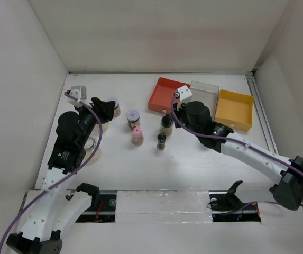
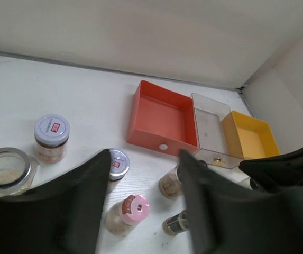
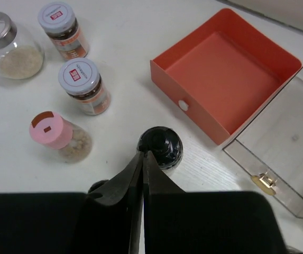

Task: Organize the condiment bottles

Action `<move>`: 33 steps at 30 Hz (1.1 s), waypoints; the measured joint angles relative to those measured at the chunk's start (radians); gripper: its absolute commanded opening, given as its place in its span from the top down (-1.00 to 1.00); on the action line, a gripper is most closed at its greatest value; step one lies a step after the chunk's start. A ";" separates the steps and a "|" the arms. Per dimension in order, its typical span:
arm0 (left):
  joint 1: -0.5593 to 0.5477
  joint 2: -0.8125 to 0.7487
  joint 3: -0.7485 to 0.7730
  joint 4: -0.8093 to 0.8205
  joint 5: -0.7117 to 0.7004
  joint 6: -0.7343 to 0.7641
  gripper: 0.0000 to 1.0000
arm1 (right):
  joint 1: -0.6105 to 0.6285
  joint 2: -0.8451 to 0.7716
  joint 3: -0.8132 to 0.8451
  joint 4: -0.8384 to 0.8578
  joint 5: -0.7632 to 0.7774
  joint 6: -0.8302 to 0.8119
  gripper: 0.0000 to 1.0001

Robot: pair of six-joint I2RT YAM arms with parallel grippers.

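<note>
Several spice jars stand mid-table. One silver-lidded jar (image 1: 133, 117) is in the middle and another (image 1: 114, 107) is by my left gripper (image 1: 108, 109). A pink-lidded jar (image 1: 137, 135), a black-lidded jar (image 1: 166, 124) and a small dark jar (image 1: 161, 141) stand near them. My left gripper (image 2: 146, 154) is open and empty above the table, with the pink-lidded jar (image 2: 132, 209) showing between its fingers. My right gripper (image 3: 143, 154) is shut and empty, its tips at the near-left edge of the black lid (image 3: 161, 147). The small dark jar (image 3: 101, 186) is mostly hidden behind its fingers.
A red tray (image 1: 164, 95), a clear tray (image 1: 204, 92) and a yellow tray (image 1: 234, 109) stand in a row at the back right, all empty. An open glass jar of pale grains (image 2: 6, 169) stands at the left, beside my left arm. White walls enclose the table.
</note>
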 measured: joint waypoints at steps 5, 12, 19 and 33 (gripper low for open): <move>0.000 0.023 -0.006 0.012 0.017 0.003 0.90 | -0.006 0.036 0.000 -0.001 0.001 0.013 -0.02; 0.000 0.040 -0.013 0.013 0.014 0.005 0.36 | -0.006 0.070 0.002 0.010 0.000 0.016 -0.65; 0.000 0.061 -0.013 0.013 0.023 0.001 0.11 | -0.019 0.184 0.010 0.011 -0.014 0.024 -0.59; 0.000 0.079 -0.013 0.014 0.050 0.000 0.11 | -0.065 0.310 0.048 0.056 -0.020 0.037 -0.05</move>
